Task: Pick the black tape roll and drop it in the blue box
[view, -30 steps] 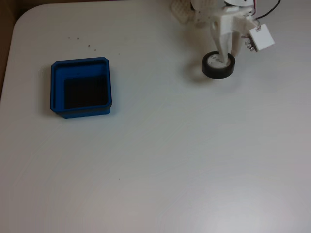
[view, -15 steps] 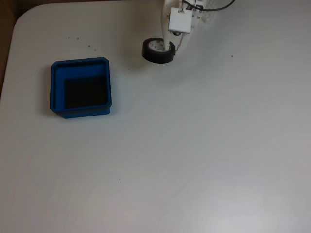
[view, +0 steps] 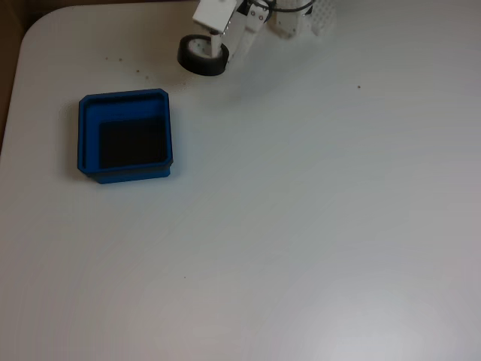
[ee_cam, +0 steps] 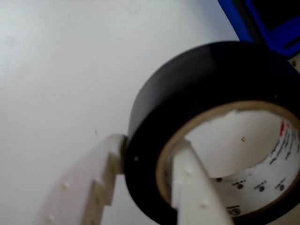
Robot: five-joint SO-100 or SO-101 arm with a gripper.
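Observation:
The black tape roll (view: 197, 57) hangs near the table's far edge in the fixed view, up and to the right of the blue box (view: 125, 174). My white gripper (view: 218, 54) is shut on its wall. In the wrist view the black tape roll (ee_cam: 187, 93) looms large, one white finger (ee_cam: 89, 187) pressed on its outside and the other finger (ee_cam: 190, 187) inside the pale core. A corner of the blue box (ee_cam: 262, 23) peeks in at the top right there.
The white table (view: 301, 226) stretches wide and bare to the right and front of the box. Its rounded corner (view: 34, 30) and left edge lie close beside the box. The arm's base stands at the top edge.
The gripper has carried the tape roll leftward across the far side of the table, from the right side to a spot close above the box's upper right.

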